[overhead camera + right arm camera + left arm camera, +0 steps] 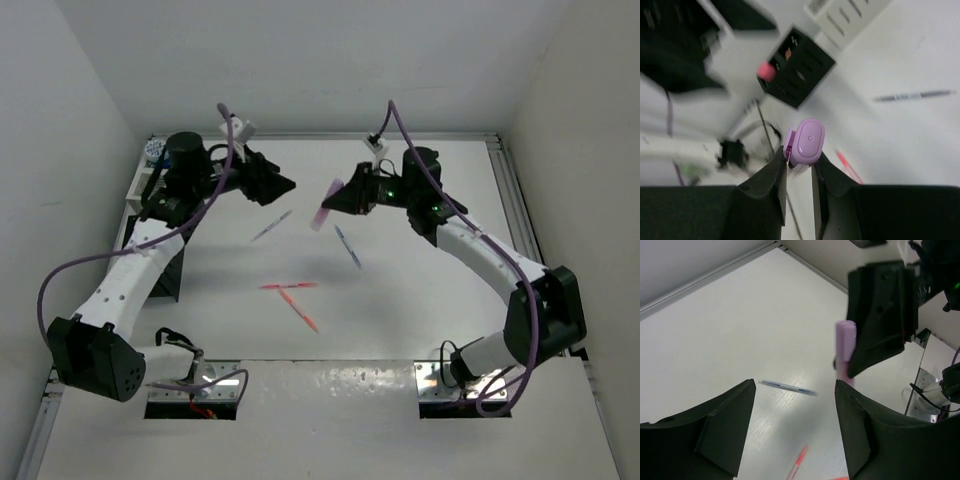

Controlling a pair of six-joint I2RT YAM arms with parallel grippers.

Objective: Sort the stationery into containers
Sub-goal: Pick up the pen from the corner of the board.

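Observation:
My right gripper [340, 196] is shut on a pink marker [325, 207] and holds it above the table's middle back; in the right wrist view the marker's lilac cap [806, 141] sticks out between the jaws [799, 161]. My left gripper [272, 186] is open and empty, facing the right one; its wrist view [795, 390] shows the marker [844, 352] in the other gripper. On the table lie a blue-purple pen [272, 226], a blue pen [347, 245] and two orange pens [290, 286] [300, 311]. The white organiser [146, 182] and the black organiser [166, 272] stand at the left.
The left arm reaches over both organisers and hides much of them. A blue-capped jar [154, 150] sits at the back left corner. The right wrist view shows the black organiser [797, 65] with the blurred pink end of something standing in it. Walls close the table on three sides.

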